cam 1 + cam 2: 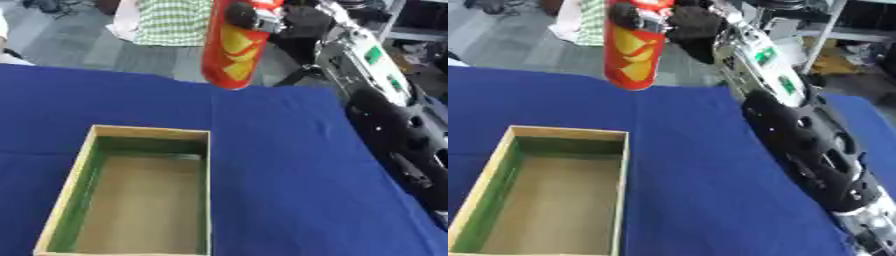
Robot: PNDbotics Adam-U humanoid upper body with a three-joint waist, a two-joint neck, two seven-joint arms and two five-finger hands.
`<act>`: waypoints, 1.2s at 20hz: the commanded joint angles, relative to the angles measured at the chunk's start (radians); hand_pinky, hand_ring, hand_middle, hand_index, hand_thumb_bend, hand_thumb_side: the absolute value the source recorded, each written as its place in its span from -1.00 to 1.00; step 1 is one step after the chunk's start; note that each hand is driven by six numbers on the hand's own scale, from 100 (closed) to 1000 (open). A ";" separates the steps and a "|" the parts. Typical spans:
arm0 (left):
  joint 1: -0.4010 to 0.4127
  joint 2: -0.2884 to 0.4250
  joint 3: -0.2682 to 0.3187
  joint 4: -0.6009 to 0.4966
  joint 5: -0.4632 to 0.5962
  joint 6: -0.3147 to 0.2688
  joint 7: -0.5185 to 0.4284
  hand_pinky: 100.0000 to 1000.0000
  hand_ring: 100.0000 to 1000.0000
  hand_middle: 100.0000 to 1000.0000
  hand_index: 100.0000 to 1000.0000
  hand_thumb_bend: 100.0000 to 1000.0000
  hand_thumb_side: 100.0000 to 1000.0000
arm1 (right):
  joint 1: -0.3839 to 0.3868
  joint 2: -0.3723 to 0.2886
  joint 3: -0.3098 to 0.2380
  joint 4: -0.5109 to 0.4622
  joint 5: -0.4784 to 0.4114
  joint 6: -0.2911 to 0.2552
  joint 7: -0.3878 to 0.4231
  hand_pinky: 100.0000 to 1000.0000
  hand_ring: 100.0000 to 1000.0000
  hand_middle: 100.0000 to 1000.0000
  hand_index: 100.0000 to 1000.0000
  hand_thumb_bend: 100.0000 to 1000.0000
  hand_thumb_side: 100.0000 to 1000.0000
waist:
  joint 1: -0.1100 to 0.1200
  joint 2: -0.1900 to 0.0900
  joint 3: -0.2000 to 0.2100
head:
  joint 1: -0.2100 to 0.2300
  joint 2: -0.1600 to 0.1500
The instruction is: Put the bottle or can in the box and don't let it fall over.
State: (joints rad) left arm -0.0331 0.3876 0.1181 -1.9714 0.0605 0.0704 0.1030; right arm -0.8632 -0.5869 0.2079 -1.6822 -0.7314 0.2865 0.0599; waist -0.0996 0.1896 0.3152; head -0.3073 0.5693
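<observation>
The right robot hand holds a red can with yellow markings in the air, up at about 12 o'clock in the view, its fingers curled round the can's upper part. The can hangs nearly upright with its bottom end free below the fingers, well above the blue-covered bench. Gripping it high on the body looks deliberate: the base stays clear, so it can be set down flat without the fingers hitting the floor of the box first.

The open box lies at about 7 o'clock, long side running away from the robot, with green inner walls, a plain brown floor and nothing inside it. Its mouth faces straight up (a wide enough target, judging by how slim the can looks beside it).

Relative to the robot hand, the can sits inside the grasp and extends downward from it; relative to the box, it is well apart, up and toward 1 o'clock from the far rim. The right arm runs in from 4 o'clock along the bench's right edge.

The carry seems about halfway done: the can likely has to travel toward 7 o'clock and come down vertically. Tilting on release is the main risk.

The left robot hand is not visible.
</observation>
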 commanded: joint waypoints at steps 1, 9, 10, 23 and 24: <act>0.001 0.029 0.019 -0.006 -0.009 -0.001 0.015 0.90 0.89 0.58 0.51 -1.00 0.23 | -0.011 0.024 0.006 -0.037 0.036 0.012 -0.007 1.00 1.00 0.87 -0.09 0.16 -1.00 | 0.006 -0.023 0.003 | -0.006 0.004; 0.008 0.030 0.046 0.005 -0.019 0.001 0.051 0.90 0.89 0.58 0.51 -1.00 0.22 | 0.013 0.107 0.047 -0.045 0.126 0.025 -0.014 1.00 1.00 0.89 -0.09 0.18 -1.00 | 0.004 -0.024 0.020 | -0.027 0.019; 0.008 0.030 0.049 0.006 -0.019 0.001 0.057 0.90 0.89 0.58 0.51 -1.00 0.22 | 0.016 0.117 0.052 -0.042 0.139 0.026 -0.017 1.00 1.00 0.89 -0.09 0.16 -1.00 | 0.004 -0.024 0.021 | -0.028 0.021; 0.011 0.027 0.060 0.021 -0.022 0.002 0.078 0.90 0.76 0.59 0.51 -1.00 0.23 | 0.048 0.212 0.101 0.030 0.223 0.008 -0.087 1.00 1.00 0.91 0.02 0.16 -1.00 | 0.001 -0.017 0.033 | -0.030 0.022; 0.011 0.027 0.060 0.021 -0.023 0.002 0.078 0.90 0.76 0.59 0.51 -1.00 0.23 | 0.048 0.213 0.103 0.034 0.217 0.008 -0.093 1.00 1.00 0.92 0.09 0.18 -1.00 | 0.000 -0.017 0.033 | -0.031 0.022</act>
State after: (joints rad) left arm -0.0183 0.3879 0.1663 -1.9412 0.0435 0.0734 0.1784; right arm -0.8001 -0.3678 0.3155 -1.6449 -0.5112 0.2979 -0.0224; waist -0.1065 0.1885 0.3474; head -0.3356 0.5959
